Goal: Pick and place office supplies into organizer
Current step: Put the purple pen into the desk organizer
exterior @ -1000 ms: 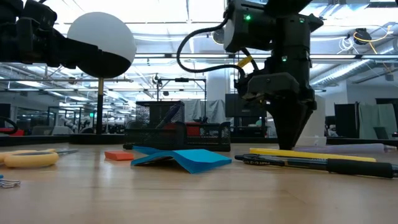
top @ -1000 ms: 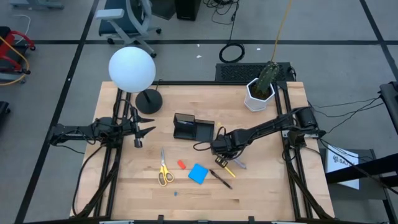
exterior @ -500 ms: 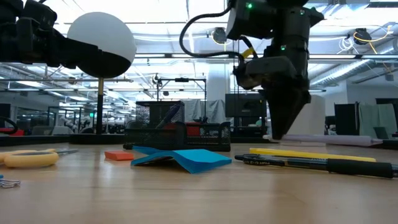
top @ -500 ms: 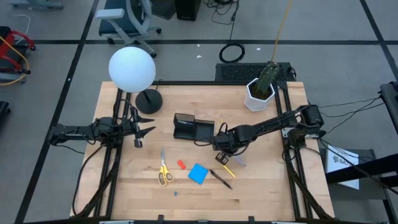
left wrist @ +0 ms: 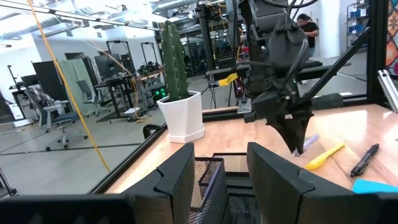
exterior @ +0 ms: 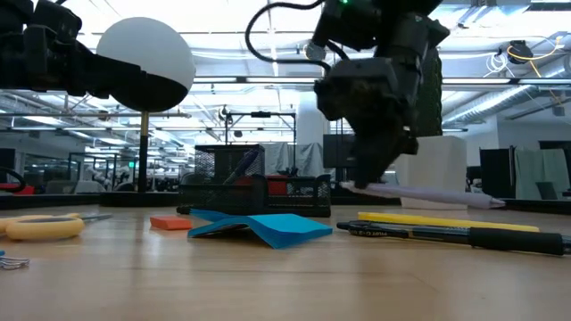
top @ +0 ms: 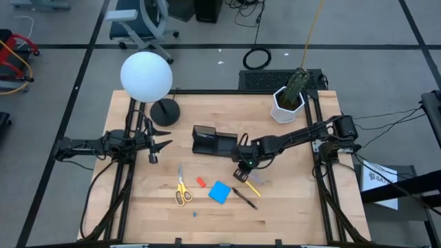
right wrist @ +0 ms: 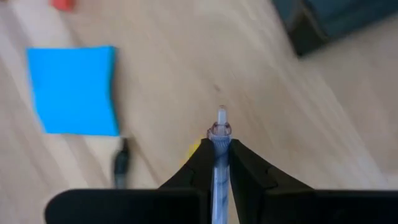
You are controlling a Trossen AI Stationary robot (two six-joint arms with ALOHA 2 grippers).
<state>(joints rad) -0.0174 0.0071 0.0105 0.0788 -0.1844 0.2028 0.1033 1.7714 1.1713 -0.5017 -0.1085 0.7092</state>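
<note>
Since a moment ago, the right gripper (top: 240, 169) has lifted off the table and moved closer to the organizer (top: 213, 142), and it has taken the purple-grey pen (exterior: 426, 193) up with it. Its two fingers are squeezed tight on the pen, which sticks out sideways above the wood. The yellow pen (top: 251, 187) and the black pen (top: 245, 198) lie on the table just below the gripper. The blue square pad (top: 219, 192) sits near them, with the tiny red piece (top: 201, 182) and the yellow-handled scissors (top: 181, 187) further along. The left gripper (top: 156, 146) waits over the table's left side, fingers apart and holding nothing.
</note>
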